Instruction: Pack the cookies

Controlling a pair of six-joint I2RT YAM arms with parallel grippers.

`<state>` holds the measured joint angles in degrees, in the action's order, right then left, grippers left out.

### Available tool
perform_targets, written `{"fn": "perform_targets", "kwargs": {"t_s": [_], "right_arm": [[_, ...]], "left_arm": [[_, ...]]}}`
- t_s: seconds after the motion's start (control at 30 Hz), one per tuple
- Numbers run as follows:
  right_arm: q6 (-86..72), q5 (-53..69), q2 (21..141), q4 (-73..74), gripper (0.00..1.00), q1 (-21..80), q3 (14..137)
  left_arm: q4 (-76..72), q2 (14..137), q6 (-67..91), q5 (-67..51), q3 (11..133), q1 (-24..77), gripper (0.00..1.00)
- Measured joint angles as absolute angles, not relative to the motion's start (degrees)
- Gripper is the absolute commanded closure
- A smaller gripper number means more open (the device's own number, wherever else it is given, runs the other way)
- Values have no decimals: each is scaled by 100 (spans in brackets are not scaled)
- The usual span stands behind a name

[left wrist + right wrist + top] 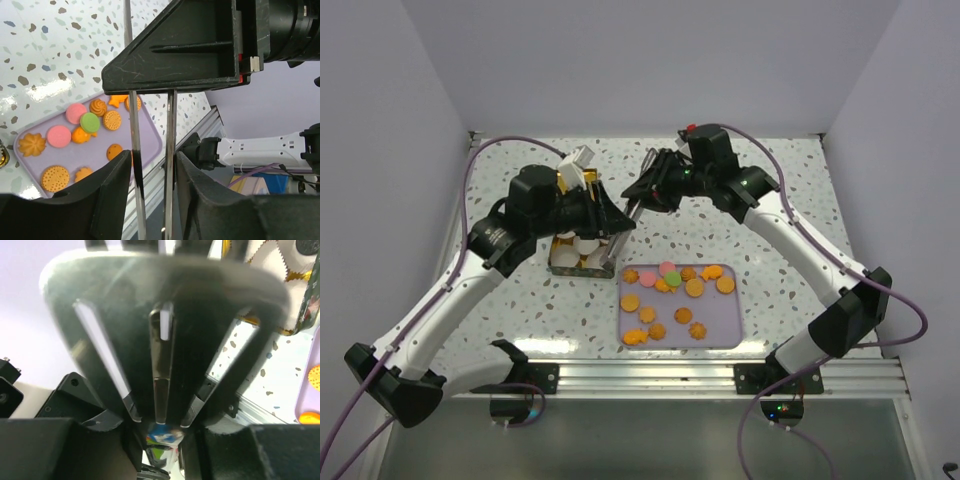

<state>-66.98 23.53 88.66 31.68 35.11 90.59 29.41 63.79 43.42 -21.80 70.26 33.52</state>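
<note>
Left tool [152, 170] brackets two metal strips [170, 130] meeting the right tool [642, 195], beside the near-edge tray [720, 335] of cookies [694, 288]; clamping of either cannot be told.

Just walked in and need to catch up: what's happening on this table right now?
The left gripper holds metal tongs by a box of white paper cups. The right gripper hovers beyond the lavender tray, its grip unclear. The cookies in view nearly all lie on that tray; a dark one shows in the box.
</note>
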Motion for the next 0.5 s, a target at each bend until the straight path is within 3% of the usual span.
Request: {"fn": "perform_targets", "kwargs": {"t_s": [0.23,0.5], "right_arm": [[-6602,2300,8936,3496,79,3485,9124],[-6479,2281,9024,3979,81,3481,9330]], "left_arm": [[3369,6521,3896,-1957,7273,3422,41],[3892,6941,3374,-1406,7894,3913,32]]}}
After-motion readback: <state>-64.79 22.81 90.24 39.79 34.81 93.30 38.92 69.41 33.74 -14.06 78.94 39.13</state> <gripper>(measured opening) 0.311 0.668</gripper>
